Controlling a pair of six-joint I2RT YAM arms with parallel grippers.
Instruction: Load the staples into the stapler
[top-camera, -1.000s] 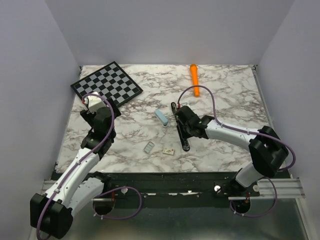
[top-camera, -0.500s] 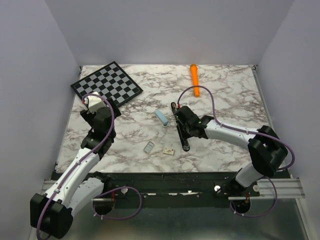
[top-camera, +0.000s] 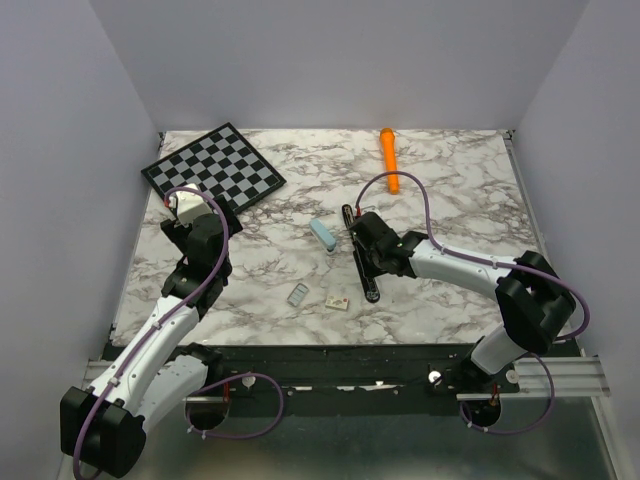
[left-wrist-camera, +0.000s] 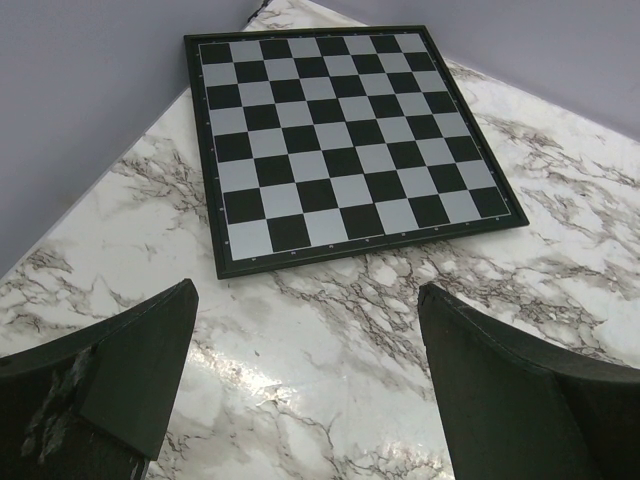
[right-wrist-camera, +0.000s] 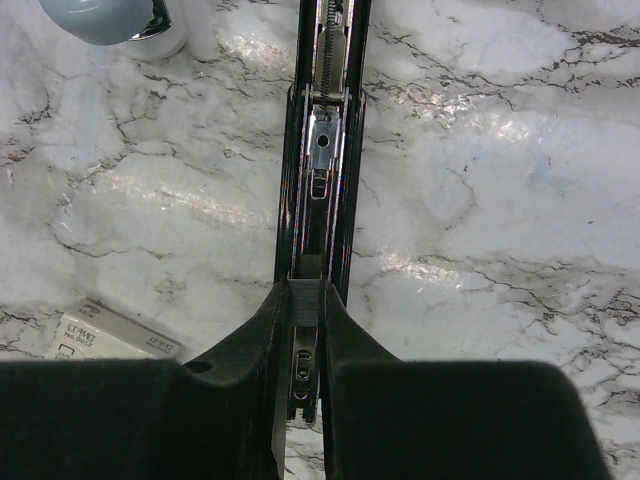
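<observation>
The black stapler (top-camera: 371, 288) lies open on the marble table, its long staple channel (right-wrist-camera: 325, 150) facing up. My right gripper (top-camera: 363, 246) hangs directly over that channel, shut on the staples (right-wrist-camera: 308, 302), a small silvery-grey block pinched between its fingertips just above the rails. Whether the block touches the channel I cannot tell. Far off at the left, by the chessboard, my left gripper (left-wrist-camera: 305, 300) stands wide open over bare marble with nothing between its fingers.
A pale blue little stapler (top-camera: 322, 235) lies just left of the black stapler's far end. A small grey box (top-camera: 299, 294) and a tiny white piece (top-camera: 337, 301) lie near the front. An orange marker (top-camera: 389, 160) is at the back, a chessboard (top-camera: 213, 167) at back left.
</observation>
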